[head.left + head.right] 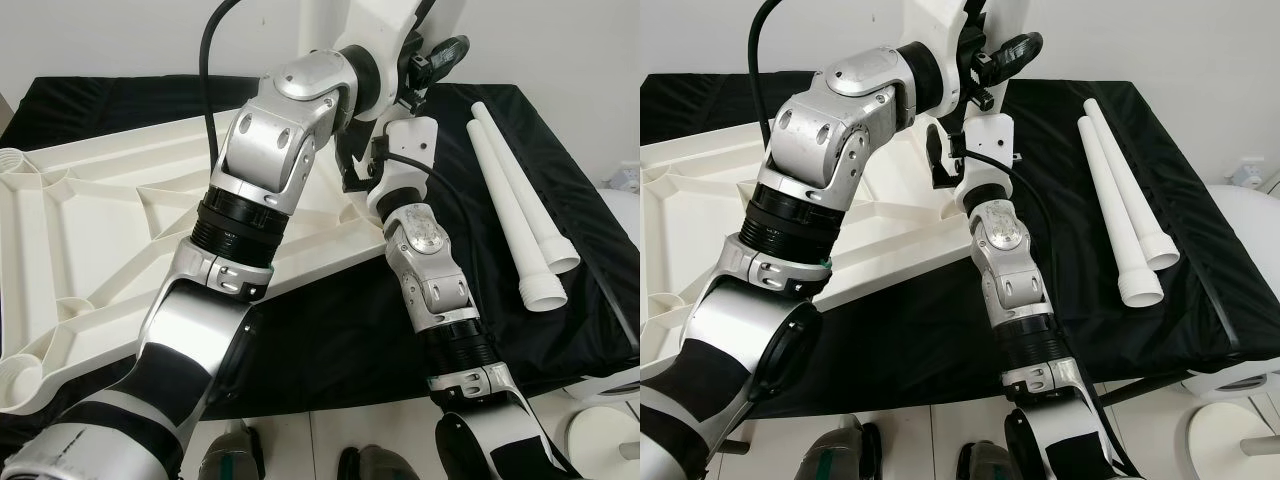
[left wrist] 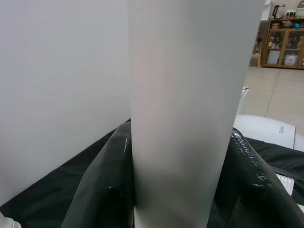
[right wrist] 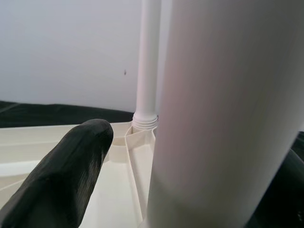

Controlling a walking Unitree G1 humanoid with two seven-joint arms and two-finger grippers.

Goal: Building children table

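An upturned white table top point(image 1: 100, 215) is seen lying on a black cloth point(image 1: 560, 170) across the left half of the head views. Both silver arms are raised from the bottom of the frame toward the upper centre, bent at the elbow. An upright white table leg point(image 2: 185, 109) is grasped there by the left gripper point(image 2: 178, 171), its black fingers point(image 2: 102, 185) pressed against both sides of the leg. The right gripper point(image 1: 940, 150) is set lower on the same leg, one finger point(image 3: 61, 175) apart from it; whether it is clenched cannot be told. A second leg point(image 3: 148, 61) is seen standing in a corner socket. Two loose legs point(image 1: 520, 200) lie side by side at right.
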